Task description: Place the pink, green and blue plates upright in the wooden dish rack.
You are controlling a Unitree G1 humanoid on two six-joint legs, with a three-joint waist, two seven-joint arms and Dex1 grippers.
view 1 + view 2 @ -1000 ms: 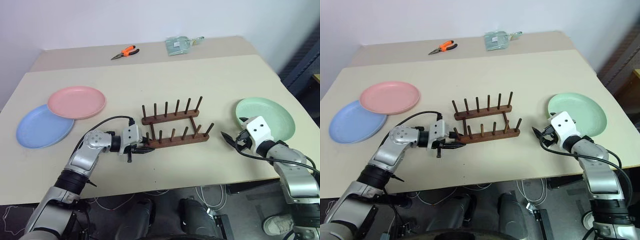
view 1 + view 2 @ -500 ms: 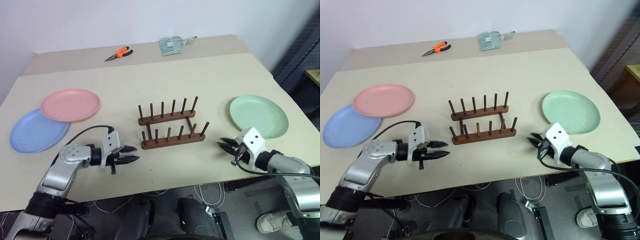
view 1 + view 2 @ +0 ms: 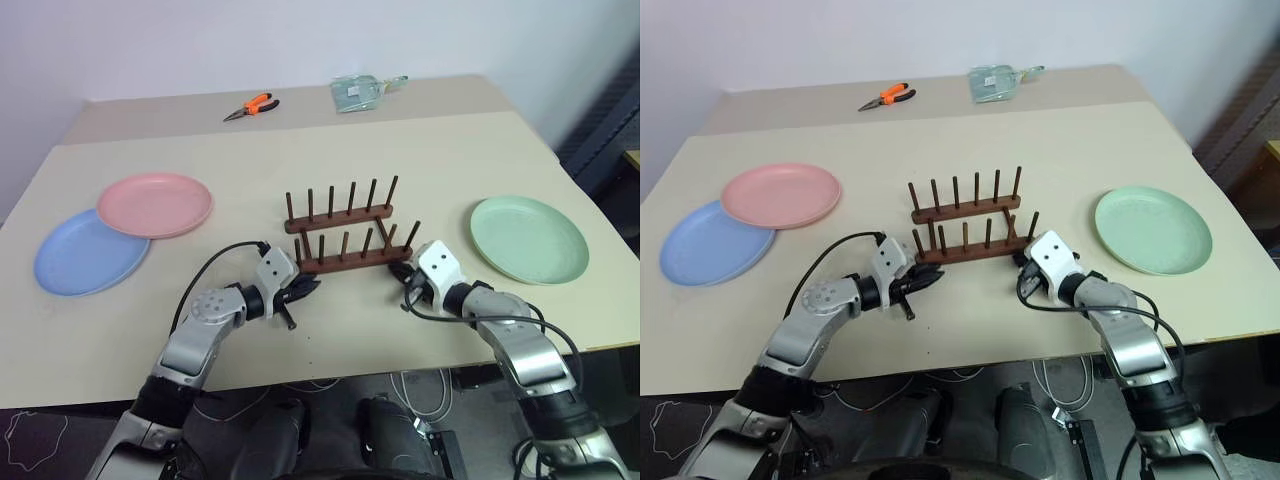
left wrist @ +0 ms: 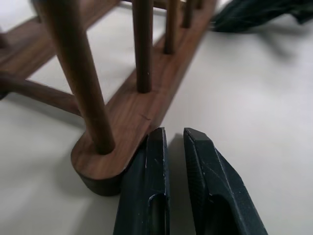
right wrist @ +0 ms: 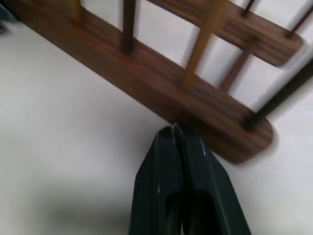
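Both claws are now clenched empty: the left gripper [image 4: 173,147] and right gripper [image 5: 177,134] have closed in on the near bar of the dark brown wooden pegged dish rack [image 3: 345,240], nudging it; plates remain flat on the table.

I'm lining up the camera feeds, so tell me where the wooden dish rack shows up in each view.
Left eye view: wooden dish rack at table centre, between the two end effectors.
Right eye view: centre again, slightly further left in the picture.
Left wrist view: the near bar's rounded end, against the left end effector.
Right wrist view: the near bar's other end, just beyond the shut right end effector.
Shared landmark: the near base bar with its pegs.
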